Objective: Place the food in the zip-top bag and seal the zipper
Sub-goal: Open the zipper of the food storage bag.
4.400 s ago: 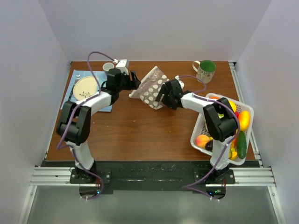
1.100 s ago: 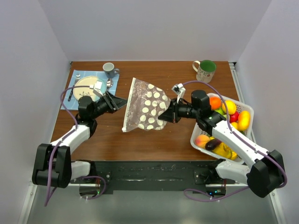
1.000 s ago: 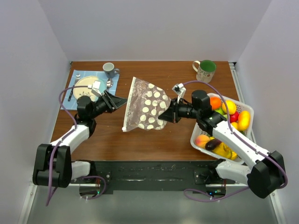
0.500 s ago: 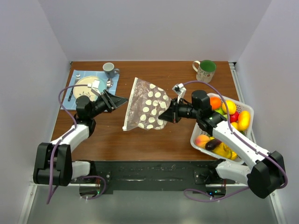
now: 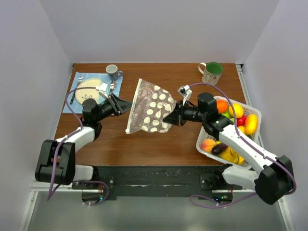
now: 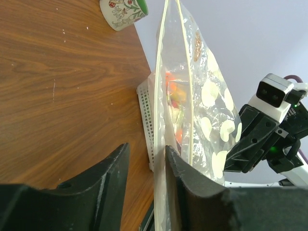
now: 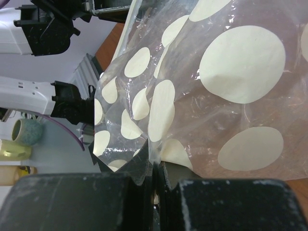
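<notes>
Left wrist: my left tool [image 6: 147,150] gapes at the bag's [image 6: 207,91] mouth; right tool [image 7: 155,169] clamps its corner; I'd pinch one lip only.

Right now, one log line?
right gripper: shut on zip-top bag, held up | left gripper: open beside zipper | zipper: unsealed | food: in basket

The zip-top bag [image 5: 152,108] is thin, glossy, crinkled clear plastic printed with matt cream spots. The table [image 5: 144,144] is smooth, satin brown wood. The basket [image 5: 201,135] is white perforated plastic. The left gripper [image 6: 147,149] looks matt black, faintly grainy.
</notes>
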